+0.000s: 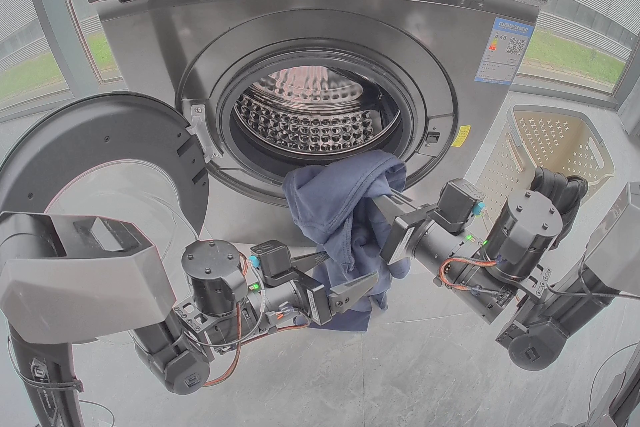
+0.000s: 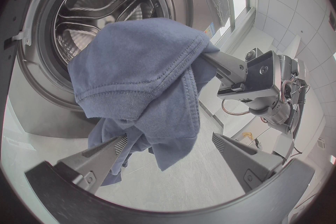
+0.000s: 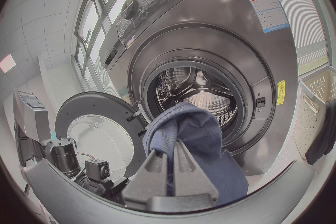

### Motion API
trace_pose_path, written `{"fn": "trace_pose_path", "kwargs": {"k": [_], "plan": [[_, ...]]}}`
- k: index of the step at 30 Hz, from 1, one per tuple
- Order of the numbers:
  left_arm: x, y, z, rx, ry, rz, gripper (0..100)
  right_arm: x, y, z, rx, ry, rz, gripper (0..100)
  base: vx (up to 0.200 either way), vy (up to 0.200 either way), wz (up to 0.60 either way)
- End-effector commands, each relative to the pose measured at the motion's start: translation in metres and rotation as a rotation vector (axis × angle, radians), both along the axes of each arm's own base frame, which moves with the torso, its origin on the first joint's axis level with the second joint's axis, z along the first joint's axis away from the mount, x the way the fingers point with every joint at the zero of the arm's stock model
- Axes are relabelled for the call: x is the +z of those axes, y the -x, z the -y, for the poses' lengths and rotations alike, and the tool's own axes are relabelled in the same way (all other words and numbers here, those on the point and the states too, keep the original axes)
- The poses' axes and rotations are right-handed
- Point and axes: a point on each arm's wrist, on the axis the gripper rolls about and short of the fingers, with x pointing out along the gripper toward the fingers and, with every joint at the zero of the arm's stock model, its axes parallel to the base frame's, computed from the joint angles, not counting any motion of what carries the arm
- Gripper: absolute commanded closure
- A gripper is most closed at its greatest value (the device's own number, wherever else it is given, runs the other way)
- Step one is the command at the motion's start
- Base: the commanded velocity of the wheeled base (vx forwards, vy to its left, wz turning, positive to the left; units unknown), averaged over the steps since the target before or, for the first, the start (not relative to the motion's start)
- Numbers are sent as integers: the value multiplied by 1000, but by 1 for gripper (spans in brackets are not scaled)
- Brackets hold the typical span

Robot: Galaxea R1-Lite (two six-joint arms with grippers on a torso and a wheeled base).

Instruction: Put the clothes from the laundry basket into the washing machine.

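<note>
Two grippers: both are in front of the open washer (image 1: 147, 48), low, with the garment (image 1: 340, 201) between them
Right gripper (image 1: 387, 203): fingers closed on the upper fold of the garment, cloth pinched between them; in its wrist view the two fingers (image 3: 159, 172) stand nearly together with blue cloth in the narrow gap
Left gripper (image 1: 347, 268): fingers spread wide, gripping nothing; it is below and to the left of the right gripper, near the lower part of the garment
Left fingers: the hanging folds come down between them; one fingertip (image 2: 119, 142) is at the edge of the cloth, I cannot tell if it touches
Garment: blue, with a ribbed hem, held up by the right gripper in front of the lower rim of the opening; its top is level with that rim and the rest hangs toward the floor (image 1: 400, 368); it is not inside the drum (image 1: 307, 108); I cannot tell if it leans on the rim
Door (image 1: 100, 141): swung fully open to the left of the opening, behind the left arm
Drum: shiny metal, no cloth seen inside
Basket (image 1: 513, 121): pale, perforated, on the floor just to the right of the washer, behind the right arm
Dark cloth (image 1: 563, 188): draped over the near rim of the basket, partly hanging outside
</note>
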Motion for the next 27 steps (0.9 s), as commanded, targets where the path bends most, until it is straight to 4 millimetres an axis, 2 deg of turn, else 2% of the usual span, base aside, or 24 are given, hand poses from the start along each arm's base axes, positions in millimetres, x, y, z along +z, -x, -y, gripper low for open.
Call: {"fn": "trace_pose_path", "kwargs": {"k": [1,12,13,23,25,27], "plan": [[-5,-2,3,-1,0,-1,0,-1,0,0,1,1,-3,100,0,0,0],[-3,-9,8,2,16,19,0,-3,-1,-2,2,3,-7,100,0,0,0],[-3,-10,8,2,17,21,100,-3,0,-2,4,3,-7,100,0,0,0],[-5,-22,11,89,16,52,100,-4,0,-2,6,-3,-9,100,0,0,0],[1,-23,3,109,5,82,100,-2,-2,2,-6,-5,-7,100,0,0,0],[18,-17,-7,121,15,114,100,-1,-3,7,-20,-5,-5,100,0,0,0]]}}
